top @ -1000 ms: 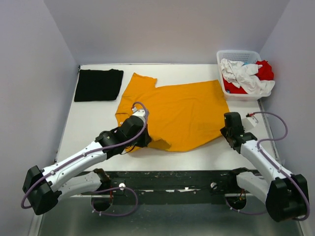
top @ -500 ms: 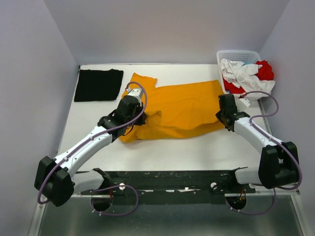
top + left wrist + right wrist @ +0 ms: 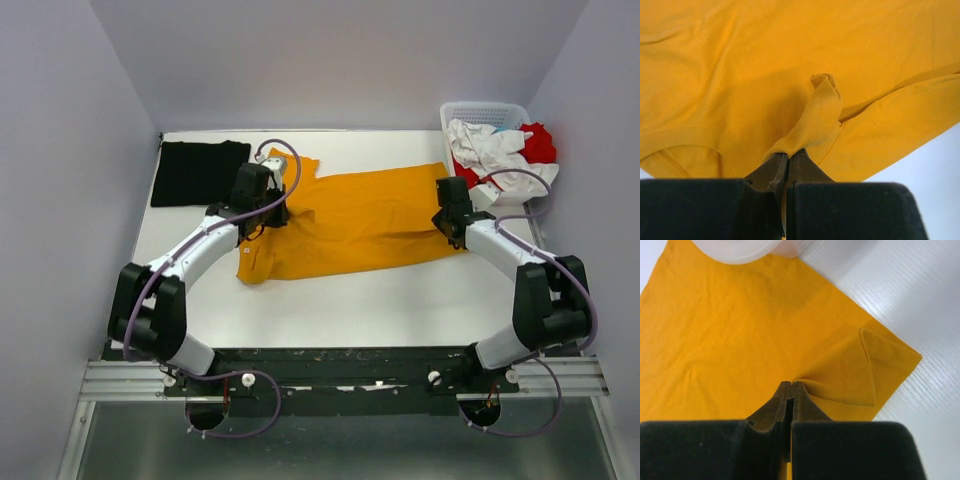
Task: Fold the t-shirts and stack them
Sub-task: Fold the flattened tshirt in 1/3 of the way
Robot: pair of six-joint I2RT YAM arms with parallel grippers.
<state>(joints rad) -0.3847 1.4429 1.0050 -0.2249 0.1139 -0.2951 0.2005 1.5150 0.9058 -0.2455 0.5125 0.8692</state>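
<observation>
The left hand (image 3: 788, 152) and right hand (image 3: 791, 385) are each clamping folds of the mustard-yellow cloth t-shirt (image 3: 360, 225) lying across the white desk (image 3: 330, 310). A folded black cloth t-shirt (image 3: 200, 172) is lying far-left; a white plastic lattice basket (image 3: 485, 106) of white and red shirts (image 3: 497, 152) is crowding the right hand.

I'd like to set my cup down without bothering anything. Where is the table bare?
The widest bare strip of table lies between the orange shirt and the near edge. A narrower one runs behind that shirt, between the black shirt and the basket. The middle is crowded: the shirt covers it, pinched by the left claw and right claw.
</observation>
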